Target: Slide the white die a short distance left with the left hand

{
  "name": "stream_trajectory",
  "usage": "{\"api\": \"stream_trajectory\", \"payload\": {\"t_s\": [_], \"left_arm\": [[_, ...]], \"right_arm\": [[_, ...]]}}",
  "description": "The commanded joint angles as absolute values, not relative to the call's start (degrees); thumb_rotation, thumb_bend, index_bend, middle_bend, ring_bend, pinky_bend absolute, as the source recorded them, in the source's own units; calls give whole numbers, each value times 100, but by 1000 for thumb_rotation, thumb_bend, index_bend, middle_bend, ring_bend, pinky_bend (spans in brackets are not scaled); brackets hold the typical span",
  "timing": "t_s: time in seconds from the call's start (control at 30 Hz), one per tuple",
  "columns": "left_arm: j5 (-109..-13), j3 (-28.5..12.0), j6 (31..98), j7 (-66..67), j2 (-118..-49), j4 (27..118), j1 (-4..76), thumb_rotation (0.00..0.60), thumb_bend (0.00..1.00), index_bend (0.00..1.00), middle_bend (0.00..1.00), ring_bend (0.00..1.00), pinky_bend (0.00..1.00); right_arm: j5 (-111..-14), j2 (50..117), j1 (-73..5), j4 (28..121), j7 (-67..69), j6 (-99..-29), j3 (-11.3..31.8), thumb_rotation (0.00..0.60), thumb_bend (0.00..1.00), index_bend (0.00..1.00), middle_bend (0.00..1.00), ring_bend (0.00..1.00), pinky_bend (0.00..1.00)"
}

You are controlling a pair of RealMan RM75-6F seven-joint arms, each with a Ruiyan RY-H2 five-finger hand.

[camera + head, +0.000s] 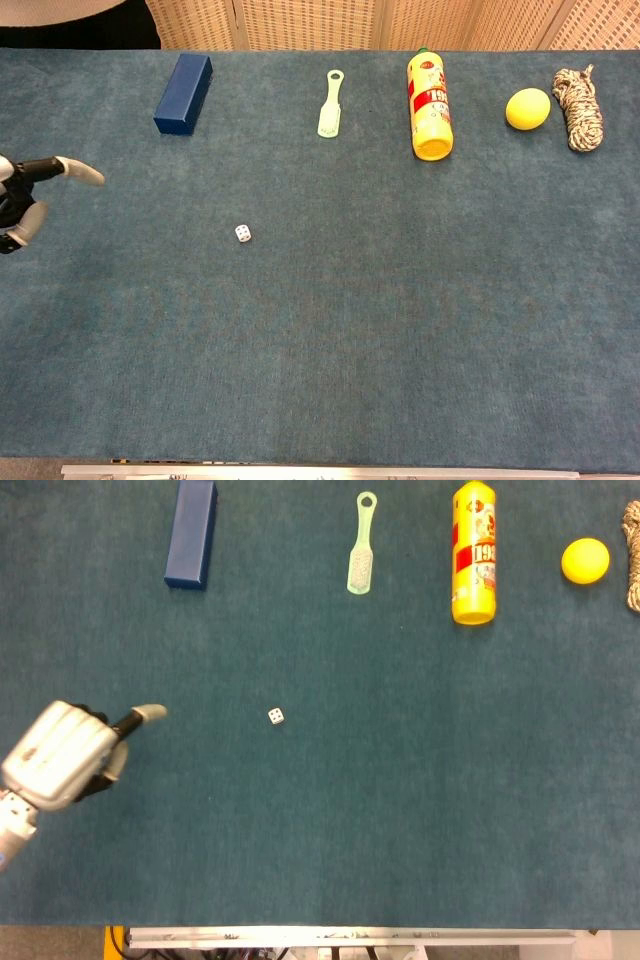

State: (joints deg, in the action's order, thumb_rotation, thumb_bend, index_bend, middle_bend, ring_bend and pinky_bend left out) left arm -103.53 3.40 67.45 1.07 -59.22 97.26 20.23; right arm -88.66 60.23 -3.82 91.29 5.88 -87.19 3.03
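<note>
Near the worktop's centre in the head view, the small white dotted die [276,716] sits untouched. At its nine o'clock, well apart, the silver-backed left hand [62,754] holds nothing, one of its fingers [148,712] pointing toward the die and the others apparently curled.

Across the chest view, the die [243,233] lies alone, and only a sliver of the hand [25,195] shows at the nine o'clock edge. By my judgement the slide has not begun: approach, contact and the leftward push all remain.

white die [276,716], blue box [191,532], yellow ball [585,561]
</note>
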Motion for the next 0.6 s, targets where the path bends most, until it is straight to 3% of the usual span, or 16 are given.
{"api": "stream_trajectory", "payload": {"t_s": [0.03,0.27,0.37,0.43,0.6], "left_arm": [[-10274,328,6221,235,-5846,10026,2408,600,888,228,1000,833,769],[-10091,183,5480,943,-6012,10202,2890,600,941,215,1000,915,805],[-9981,103,5254,1242,-6118,10236,3048,600,942,191,1000,963,865],[-9869,25,5145,1547,-6242,10214,3131,600,945,177,1000,997,964],[-9399,-100,4794,2188,-6502,10265,3298,600,951,152,1000,1000,1000]], "right_arm": [[-8861,5998,-376,9114,652,-8717,305,600,891,623,558,360,400],[-8797,5961,-363,9099,758,-8716,341,600,891,623,558,360,454],[-8765,5953,-359,9094,790,-8713,358,600,891,623,558,360,454],[-8737,5943,-360,9090,813,-8702,371,600,890,623,558,360,454],[-8693,5916,-348,9079,901,-8706,399,600,890,623,558,360,454]]}}
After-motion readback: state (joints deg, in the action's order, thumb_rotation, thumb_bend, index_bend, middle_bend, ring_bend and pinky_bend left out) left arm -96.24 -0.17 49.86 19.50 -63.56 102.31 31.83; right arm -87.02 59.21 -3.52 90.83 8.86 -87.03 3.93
